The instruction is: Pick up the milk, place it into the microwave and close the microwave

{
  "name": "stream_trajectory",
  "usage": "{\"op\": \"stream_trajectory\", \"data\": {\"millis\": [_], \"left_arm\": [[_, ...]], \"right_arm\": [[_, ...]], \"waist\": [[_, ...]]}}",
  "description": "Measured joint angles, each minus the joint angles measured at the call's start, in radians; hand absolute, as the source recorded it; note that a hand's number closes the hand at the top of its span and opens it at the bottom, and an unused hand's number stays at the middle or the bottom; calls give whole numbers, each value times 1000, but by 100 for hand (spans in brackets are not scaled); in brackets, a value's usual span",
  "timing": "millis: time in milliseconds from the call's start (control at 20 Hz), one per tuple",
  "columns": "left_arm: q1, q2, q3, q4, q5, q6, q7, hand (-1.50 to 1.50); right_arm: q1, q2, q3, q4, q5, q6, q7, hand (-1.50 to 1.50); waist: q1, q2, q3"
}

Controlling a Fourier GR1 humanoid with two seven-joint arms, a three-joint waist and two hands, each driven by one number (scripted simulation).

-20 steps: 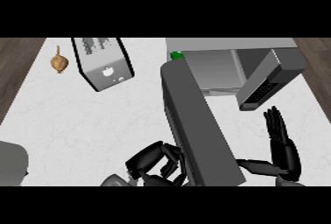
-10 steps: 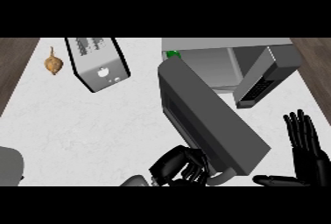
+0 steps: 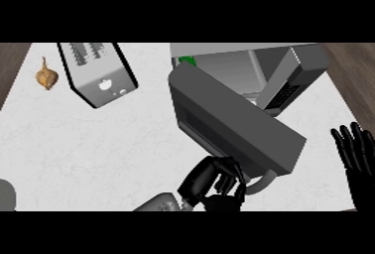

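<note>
Fingers [image 3: 209, 173] curled against microwave door [image 3: 234, 124]

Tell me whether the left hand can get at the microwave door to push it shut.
Probably yes. The left hand is already curled at the handle of the open microwave door, with nothing between them. The right hand rests open at the right edge.
</note>
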Motion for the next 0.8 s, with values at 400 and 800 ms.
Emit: {"op": "stream_trajectory", "data": {"millis": [400, 800], "left_arm": [[-140, -8, 0, 32, 150, 100, -32, 150], [-278, -14, 61, 115, 290, 159, -12, 150]], "right_arm": [[-18, -61, 29, -90, -74, 98, 66, -150], [-28, -86, 33, -157, -158, 136, 121, -150]], "waist": [[-61, 13, -1], [-120, 28, 0]]}}
